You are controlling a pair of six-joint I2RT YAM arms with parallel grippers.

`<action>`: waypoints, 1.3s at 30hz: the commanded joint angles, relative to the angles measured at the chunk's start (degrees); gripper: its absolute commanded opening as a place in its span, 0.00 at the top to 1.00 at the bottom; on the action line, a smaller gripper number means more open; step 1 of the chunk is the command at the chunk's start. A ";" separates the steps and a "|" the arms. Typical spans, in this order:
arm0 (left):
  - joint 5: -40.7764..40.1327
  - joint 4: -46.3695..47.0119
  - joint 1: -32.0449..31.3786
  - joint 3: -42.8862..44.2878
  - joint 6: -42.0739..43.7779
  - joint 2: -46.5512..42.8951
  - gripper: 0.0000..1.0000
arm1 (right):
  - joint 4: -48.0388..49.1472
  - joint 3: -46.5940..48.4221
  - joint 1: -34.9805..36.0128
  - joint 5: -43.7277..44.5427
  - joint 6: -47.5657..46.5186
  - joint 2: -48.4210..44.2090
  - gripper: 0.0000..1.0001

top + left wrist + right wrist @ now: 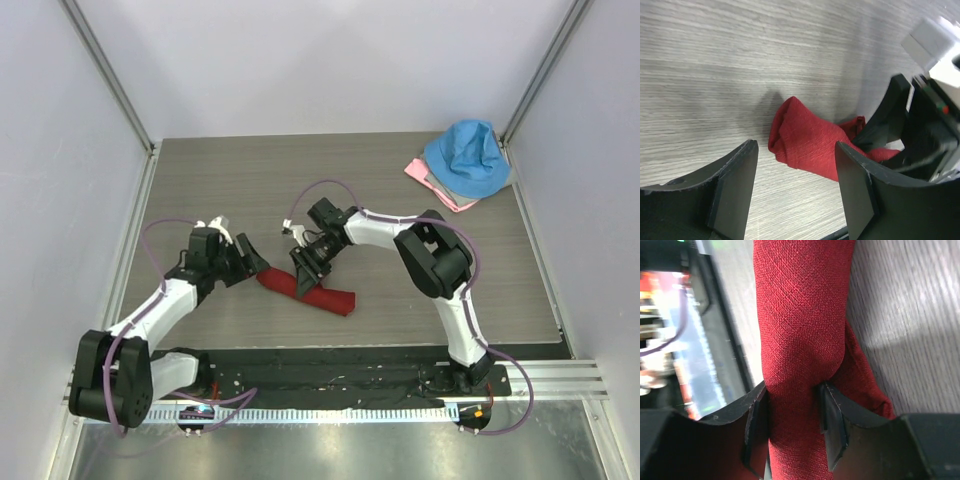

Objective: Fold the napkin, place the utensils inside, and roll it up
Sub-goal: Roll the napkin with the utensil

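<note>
The dark red napkin (322, 294) lies rolled into a tight tube on the table near the front, running from upper left to lower right. My right gripper (303, 277) is shut on the roll near its middle; in the right wrist view the fingers (832, 420) pinch the red roll (797, 330) between them. My left gripper (256, 264) is open and empty just left of the roll's left end, which shows between its jaws in the left wrist view (805, 137). The fork is hidden.
A bright blue cloth (466, 155) lies over a pale pink cloth (432, 181) at the table's back right corner. A black strip (330, 375) runs along the near edge between the arm bases. Grey walls enclose the table.
</note>
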 commanded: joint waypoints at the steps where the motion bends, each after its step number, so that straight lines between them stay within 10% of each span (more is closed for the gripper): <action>1: 3.23 5.83 -0.22 -1.32 0.58 0.57 0.34 | -4.09 1.47 -1.48 -7.97 3.37 3.45 0.54; 8: 5.78 14.88 -0.84 -3.43 0.58 5.93 0.43 | -4.00 2.52 -2.62 -10.43 3.72 6.62 0.54; 18: 6.84 16.66 -1.45 -2.39 -0.57 11.04 1.00 | -3.56 2.88 -3.50 -2.10 4.60 1.89 0.44; 30: 6.39 -1.54 -1.36 8.77 -0.13 18.94 1.00 | 18.04 -16.51 6.59 42.97 -1.27 -27.80 0.31; 39: 8.51 -2.95 -1.28 11.50 -0.39 22.37 1.00 | 24.66 -23.05 21.45 62.08 -11.83 -27.40 0.30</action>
